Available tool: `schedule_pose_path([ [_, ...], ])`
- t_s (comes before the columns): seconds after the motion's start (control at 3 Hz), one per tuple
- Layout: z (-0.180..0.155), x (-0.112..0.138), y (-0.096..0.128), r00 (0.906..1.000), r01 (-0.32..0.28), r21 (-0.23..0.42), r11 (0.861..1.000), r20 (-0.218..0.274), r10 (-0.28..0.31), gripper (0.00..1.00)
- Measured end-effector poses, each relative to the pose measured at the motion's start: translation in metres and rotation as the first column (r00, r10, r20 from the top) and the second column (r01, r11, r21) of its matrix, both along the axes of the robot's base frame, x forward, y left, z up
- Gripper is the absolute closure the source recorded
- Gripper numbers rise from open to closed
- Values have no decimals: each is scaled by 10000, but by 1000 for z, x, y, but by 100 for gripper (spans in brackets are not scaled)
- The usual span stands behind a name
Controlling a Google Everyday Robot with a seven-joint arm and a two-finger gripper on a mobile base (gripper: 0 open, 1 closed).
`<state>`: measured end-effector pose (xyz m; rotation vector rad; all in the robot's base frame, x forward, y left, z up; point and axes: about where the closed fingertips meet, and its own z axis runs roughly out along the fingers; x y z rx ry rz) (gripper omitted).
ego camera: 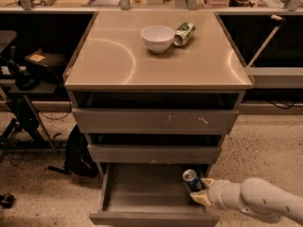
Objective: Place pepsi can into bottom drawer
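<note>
The pepsi can, dark blue with a silver top, is upright inside the open bottom drawer, at its right side. My gripper comes in from the lower right on a white arm and is shut on the pepsi can, holding its lower part. The drawer is pulled out below two slimmer shut drawers.
A white bowl and a green can lying on its side are on the cabinet top. A dark bag and chair legs are on the floor at the left. A shelf edge is at the right.
</note>
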<state>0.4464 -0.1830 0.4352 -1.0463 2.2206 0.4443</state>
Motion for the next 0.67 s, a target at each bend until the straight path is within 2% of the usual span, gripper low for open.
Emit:
schedule_pose_path([
  [0.33, -15, 11, -8, 9983, 528, -206, 9984, 250, -522, 100],
  [0.67, -21, 10, -6, 9990, 408, -204, 9990, 204, -403, 100],
])
